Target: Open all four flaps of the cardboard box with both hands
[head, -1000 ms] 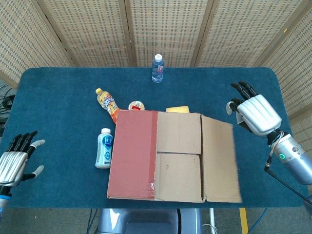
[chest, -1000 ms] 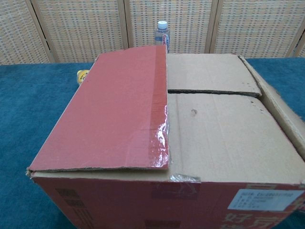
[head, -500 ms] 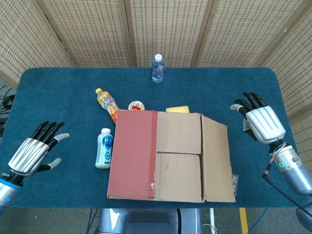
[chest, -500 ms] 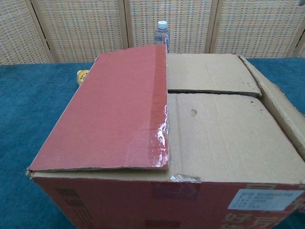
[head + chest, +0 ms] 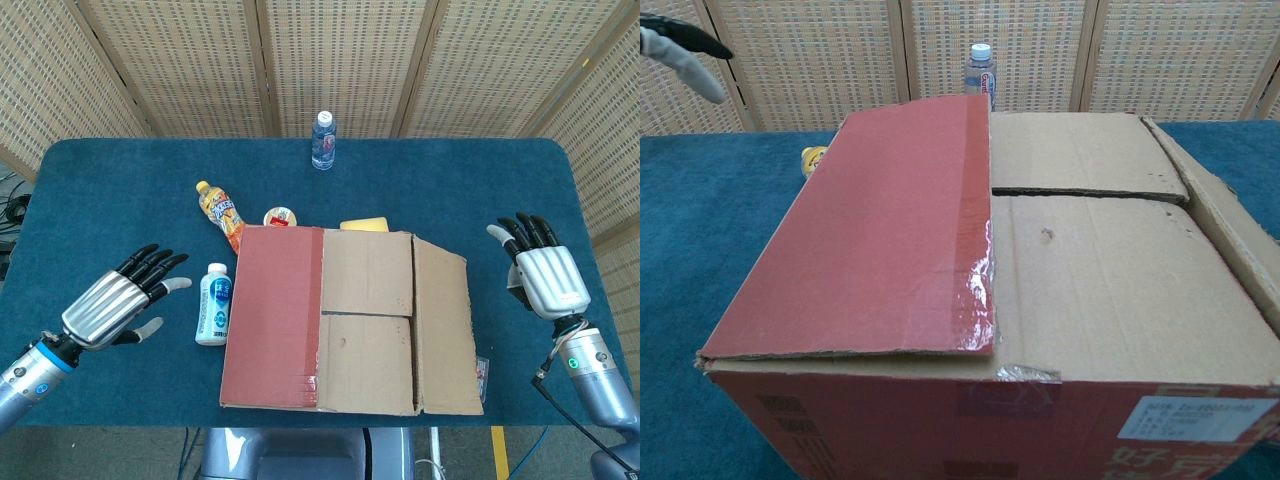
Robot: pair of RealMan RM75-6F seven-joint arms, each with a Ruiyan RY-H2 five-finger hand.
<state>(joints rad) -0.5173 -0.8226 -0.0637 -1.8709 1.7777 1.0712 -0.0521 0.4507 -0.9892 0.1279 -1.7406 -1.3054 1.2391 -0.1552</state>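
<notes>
The cardboard box (image 5: 345,320) (image 5: 1040,260) stands at the table's near middle. Its red taped left flap (image 5: 272,315) (image 5: 880,230) lies flat and closed. Two brown inner flaps (image 5: 367,318) lie flat beside it. The right flap (image 5: 447,325) (image 5: 1230,230) is folded out and hangs down the right side. My left hand (image 5: 112,305) hovers open to the left of the box, fingers spread and pointing toward it; only fingertips (image 5: 680,45) show at the chest view's top left. My right hand (image 5: 542,275) hovers open to the right of the box, holding nothing.
A white bottle (image 5: 213,303) lies between my left hand and the box. An orange bottle (image 5: 222,213), a round cup (image 5: 281,217) and a yellow item (image 5: 363,225) lie behind the box. A water bottle (image 5: 323,140) (image 5: 980,72) stands at the far edge.
The right flap swung from spread outward to hanging lower. My right hand pulled back to the right and nearer me. My left hand moved in from the left edge toward the box.
</notes>
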